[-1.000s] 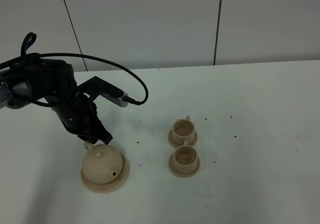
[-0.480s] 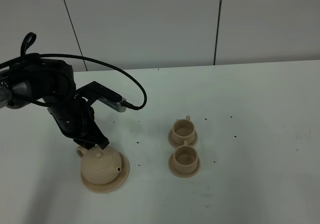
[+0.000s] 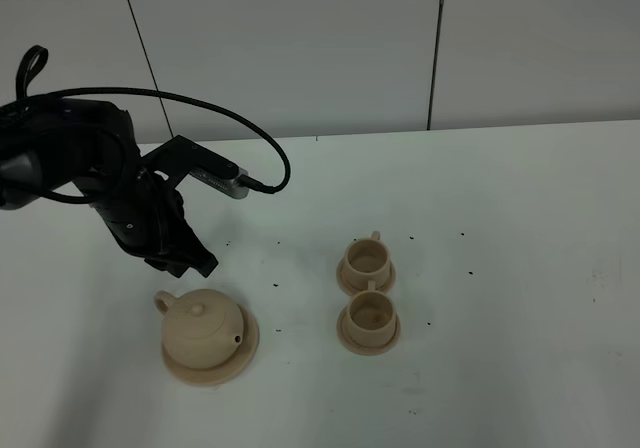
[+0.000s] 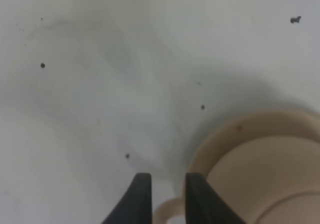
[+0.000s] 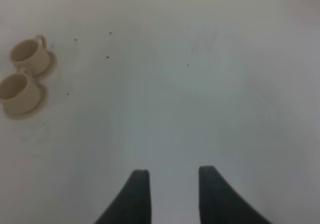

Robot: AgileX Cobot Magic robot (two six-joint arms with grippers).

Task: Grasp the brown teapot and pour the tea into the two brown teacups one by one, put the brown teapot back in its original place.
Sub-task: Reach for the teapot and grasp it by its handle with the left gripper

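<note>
Brown teapot (image 3: 205, 328) on saucer (image 3: 240, 364), left fingers (image 4: 141, 196) narrowly parted in wrist view

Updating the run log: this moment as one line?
brown teapot: on its saucer | left claw: empty, above its handle | two teacups: upright | right claw: open, empty

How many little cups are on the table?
2. The far cup sits right of the teapot, toward the wall; the near cup sits just in front of it. None look hidden.
</note>
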